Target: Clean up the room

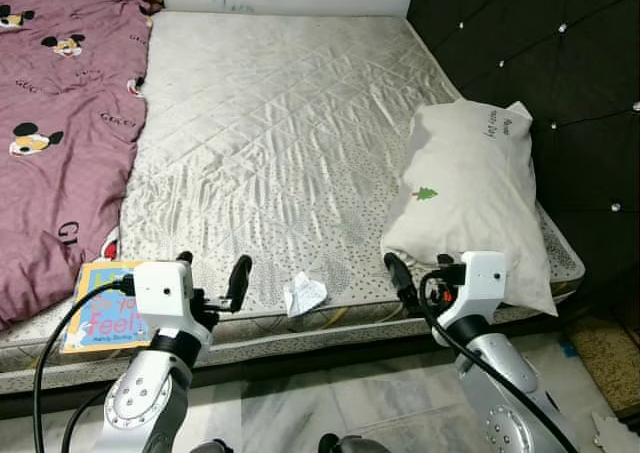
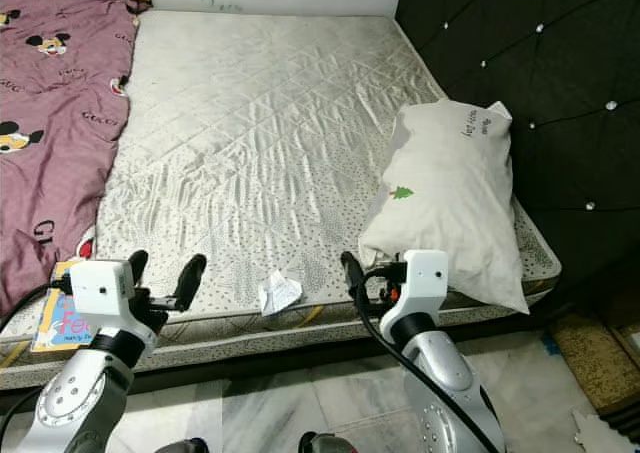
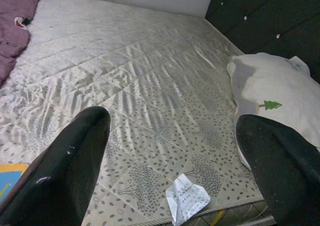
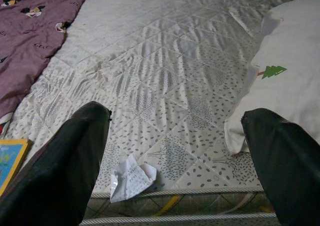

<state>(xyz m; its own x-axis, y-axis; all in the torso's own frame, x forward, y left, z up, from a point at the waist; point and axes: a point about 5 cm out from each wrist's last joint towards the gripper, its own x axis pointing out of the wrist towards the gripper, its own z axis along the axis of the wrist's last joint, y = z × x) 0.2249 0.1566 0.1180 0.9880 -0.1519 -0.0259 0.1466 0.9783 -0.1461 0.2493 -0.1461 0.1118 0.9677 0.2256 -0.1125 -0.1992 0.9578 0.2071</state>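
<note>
You get even, bright indoor light in all four views, with no hard shadows. The mattress [image 1: 270, 143] shows a soft sheen on its quilted satin ridges, without blown-out glare. The dark headboard [image 1: 540, 53] reads almost black, little detail. Head views are sharp; in the wrist views the near black fingers [image 3: 65, 176] look soft and oversized

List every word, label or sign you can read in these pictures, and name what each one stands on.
"Feel": large pink letters on the cover of the book at the mattress edge; the smaller words on it are too blurred to read.
"GUCCI": repeated on the purple blanket, along with a cartoon mouse print.
Pillow: a green tree sign and small rotated writing, too small to read.
Crumpled paper: print too small to read.
</note>
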